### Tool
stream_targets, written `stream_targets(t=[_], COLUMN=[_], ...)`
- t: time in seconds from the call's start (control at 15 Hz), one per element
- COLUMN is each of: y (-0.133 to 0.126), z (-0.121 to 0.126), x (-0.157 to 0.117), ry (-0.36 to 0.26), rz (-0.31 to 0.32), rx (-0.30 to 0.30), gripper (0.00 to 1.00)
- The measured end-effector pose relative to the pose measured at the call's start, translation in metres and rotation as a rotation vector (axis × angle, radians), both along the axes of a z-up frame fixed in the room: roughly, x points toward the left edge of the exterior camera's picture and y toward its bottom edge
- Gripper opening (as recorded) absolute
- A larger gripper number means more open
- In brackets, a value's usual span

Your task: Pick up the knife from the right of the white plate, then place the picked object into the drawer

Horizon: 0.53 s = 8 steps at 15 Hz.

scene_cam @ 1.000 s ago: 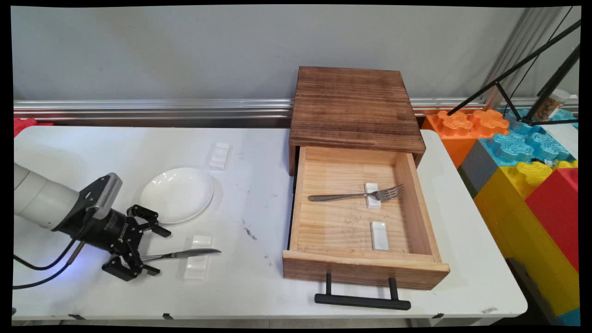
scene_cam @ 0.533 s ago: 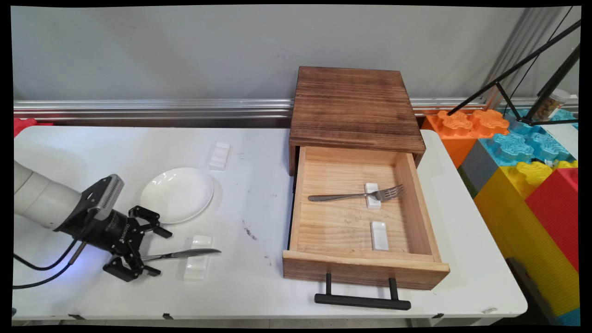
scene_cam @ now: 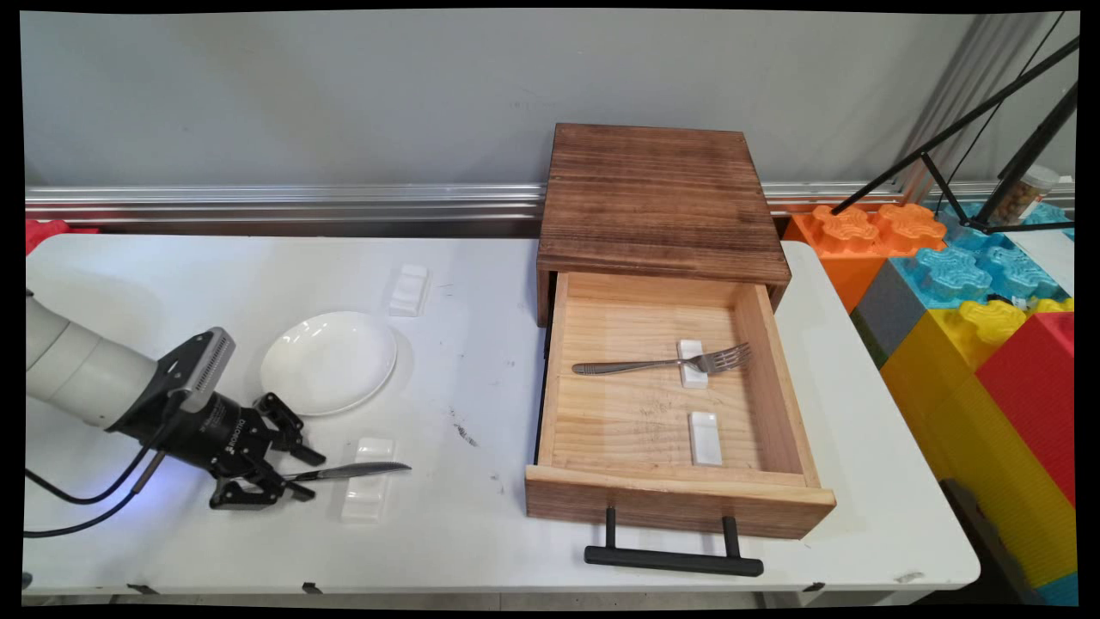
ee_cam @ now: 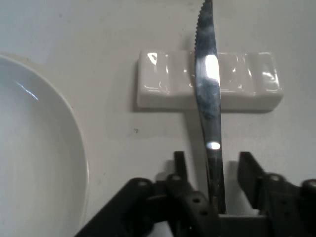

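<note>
Gripper (scene_cam: pixel 296 473) low at knife (scene_cam: pixel 348 471) handle, white rest (scene_cam: pixel 368 480), plate (scene_cam: pixel 329 362) behind

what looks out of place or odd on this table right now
Little stands out. The silver table knife lies across a white ceramic cutlery rest, handle between the fingers of the black two-finger gripper. The wooden drawer stands pulled open, holding a steel fork. Dark scuff marks mar the white table.

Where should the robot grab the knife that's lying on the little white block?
Probably by the handle. The knife lies with its toothed blade across the white rest and its thin handle pointing at the gripper, so coming from the handle end, one finger on each side, avoids the blade.
</note>
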State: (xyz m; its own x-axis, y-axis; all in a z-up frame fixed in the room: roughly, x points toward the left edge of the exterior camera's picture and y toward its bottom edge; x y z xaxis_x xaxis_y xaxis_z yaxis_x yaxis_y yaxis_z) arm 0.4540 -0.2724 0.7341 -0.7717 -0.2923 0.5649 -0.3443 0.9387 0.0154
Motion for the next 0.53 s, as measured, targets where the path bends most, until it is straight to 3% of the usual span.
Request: stream_targets(t=[0.53], y=[-0.0023], z=[-0.0005], x=[0.0018], ry=[0.001], rz=[-0.008], rx=[0.017], gripper=[0.0])
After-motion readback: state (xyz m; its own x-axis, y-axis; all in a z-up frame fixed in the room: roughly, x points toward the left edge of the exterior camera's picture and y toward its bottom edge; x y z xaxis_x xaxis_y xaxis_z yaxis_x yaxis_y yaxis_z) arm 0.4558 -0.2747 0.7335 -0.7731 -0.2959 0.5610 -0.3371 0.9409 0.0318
